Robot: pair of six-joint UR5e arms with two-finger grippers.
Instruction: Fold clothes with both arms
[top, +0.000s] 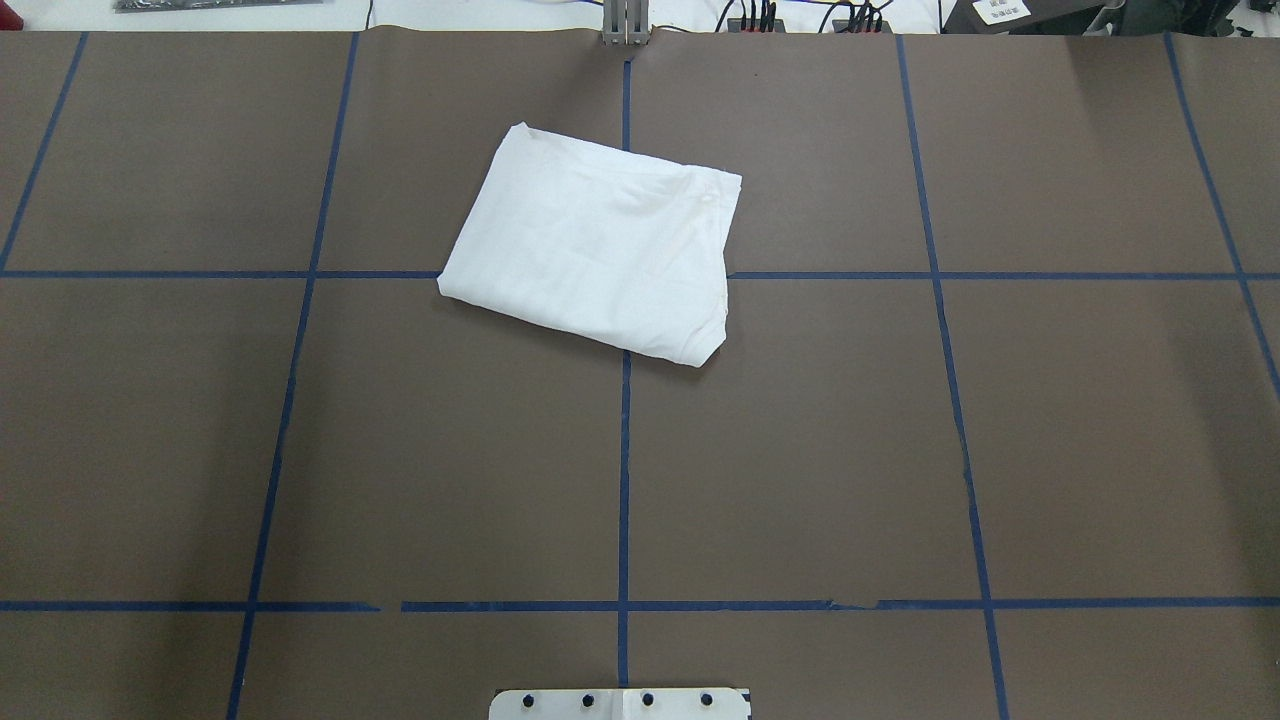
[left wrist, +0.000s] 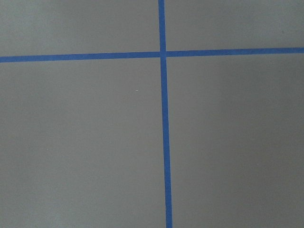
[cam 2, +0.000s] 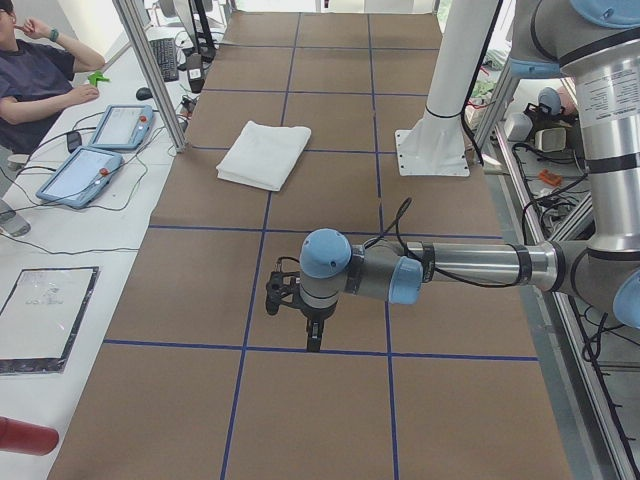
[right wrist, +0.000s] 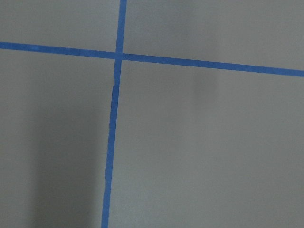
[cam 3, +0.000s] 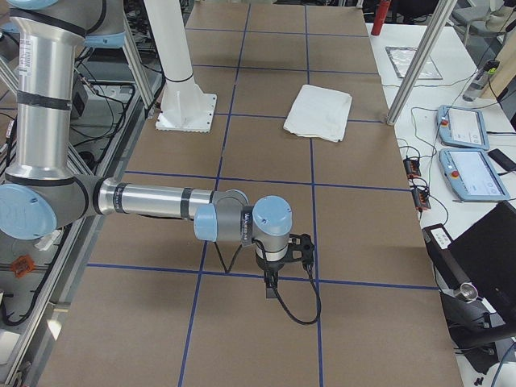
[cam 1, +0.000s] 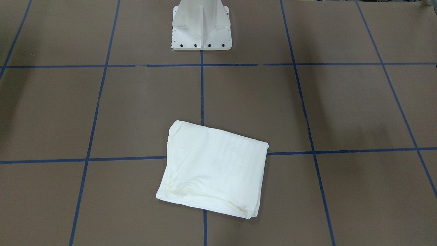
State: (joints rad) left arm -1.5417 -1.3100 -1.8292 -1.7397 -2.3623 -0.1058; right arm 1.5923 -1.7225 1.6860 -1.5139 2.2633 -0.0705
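- We see the shirt (top: pixel 595 250) lying as a compact rectangle with layered edges showing at one side, so we judge the folding done or nearly so.
- It sits on the table (top: pixel 400 450) across the centre tape line (top: pixel 624 450), on the half far from the base (top: pixel 620 704).
- Our left gripper (cam 2: pixel 314 338) hangs over bare table towards one end and our right gripper (cam 3: pixel 269 286) towards the other. We read this as a parked pose that leaves the cloth alone.
- Both are well apart from the shirt and hold none of it.
- We cannot tell whether their jaws stand parted or closed; the wrist cameras show only table and tape.
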